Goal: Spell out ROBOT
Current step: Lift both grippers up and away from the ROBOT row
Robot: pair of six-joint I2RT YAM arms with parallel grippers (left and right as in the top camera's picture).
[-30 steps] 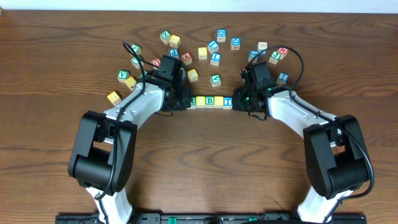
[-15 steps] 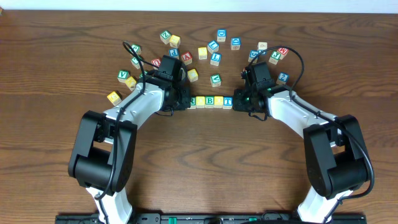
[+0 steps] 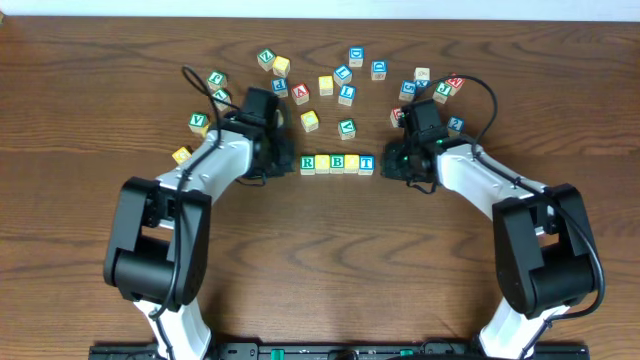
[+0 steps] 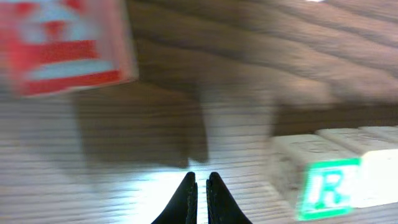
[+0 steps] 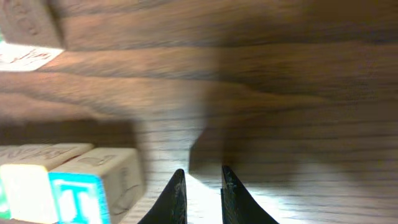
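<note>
The table in front of the block row is lying wide open. Behind it, loose blocks are crowding the way, and the left claw and right claw are sitting near either end, so room there is getting tight.

Left tool closed, right tool slightly parted

Dark wooden bench, and there's a row at its centre: R, B, T, yellow cubes filling the gaps, all touching. Beyond it loose cubes scatter in an arc, a red A among them.
</note>
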